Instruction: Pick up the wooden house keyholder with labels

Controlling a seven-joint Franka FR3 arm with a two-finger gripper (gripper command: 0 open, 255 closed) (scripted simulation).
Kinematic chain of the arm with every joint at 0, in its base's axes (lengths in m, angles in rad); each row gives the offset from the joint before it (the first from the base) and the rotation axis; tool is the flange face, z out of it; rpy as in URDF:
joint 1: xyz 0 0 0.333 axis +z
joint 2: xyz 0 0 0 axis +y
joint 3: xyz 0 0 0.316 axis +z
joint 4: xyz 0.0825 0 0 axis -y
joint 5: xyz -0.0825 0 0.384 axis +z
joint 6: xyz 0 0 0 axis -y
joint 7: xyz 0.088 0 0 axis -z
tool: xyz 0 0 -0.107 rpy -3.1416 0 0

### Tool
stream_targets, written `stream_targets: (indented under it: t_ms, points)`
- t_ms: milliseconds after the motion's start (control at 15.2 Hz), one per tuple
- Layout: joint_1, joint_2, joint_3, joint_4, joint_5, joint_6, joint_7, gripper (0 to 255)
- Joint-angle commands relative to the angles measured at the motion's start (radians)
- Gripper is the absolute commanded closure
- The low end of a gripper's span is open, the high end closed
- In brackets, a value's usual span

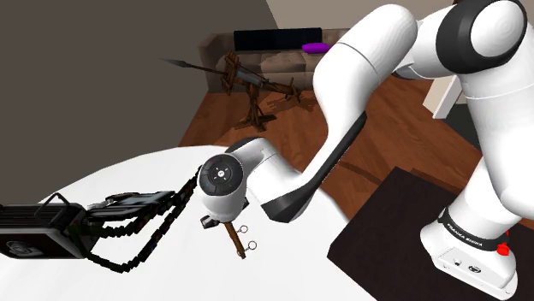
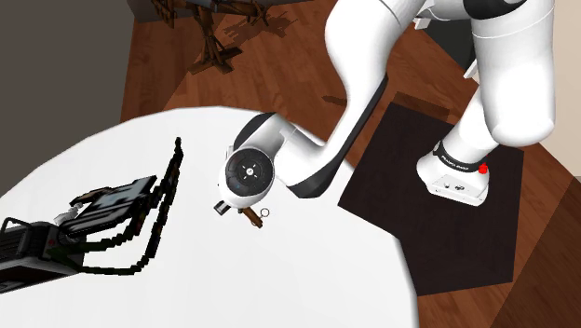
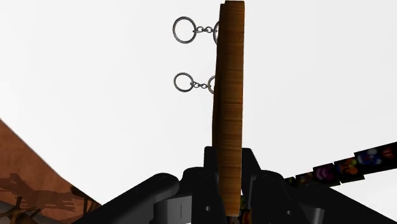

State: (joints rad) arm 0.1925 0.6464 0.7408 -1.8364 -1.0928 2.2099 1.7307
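The smooth white tabletop (image 1: pixel 128 184) has a curved edge. On it sits a black boxy device (image 1: pixel 38 233) trailing beaded cords. The keyholder (image 3: pixel 229 95), a thin slab of grained brown wood seen edge-on, is below my wrist over the tabletop. My tool (image 3: pixel 230 184) is narrowed, clasping one end of it. Two small metal rings (image 3: pixel 184 30) hang from it on short chains.

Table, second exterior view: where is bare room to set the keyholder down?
The widest bare patch of table runs from the keyholder to the near rim, on the dark mat side. A narrower strip lies between the black device and the far rim. Crowded: the view's left, where its chain-like cables sprawl toward the white arm.
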Motion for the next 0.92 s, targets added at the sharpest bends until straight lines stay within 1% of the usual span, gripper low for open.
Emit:
stream_targets:
  t_ms: [0, 726, 858]
  points:
    - [-0.009, -0.018, 0.012, -0.001, 0.018, -0.01, -0.015, 255]
    - [-0.055, -0.109, 0.078, 0.007, 0.118, -0.068, -0.1, 255]
    - [-0.055, -0.111, 0.078, 0.007, 0.12, -0.069, -0.101, 255]
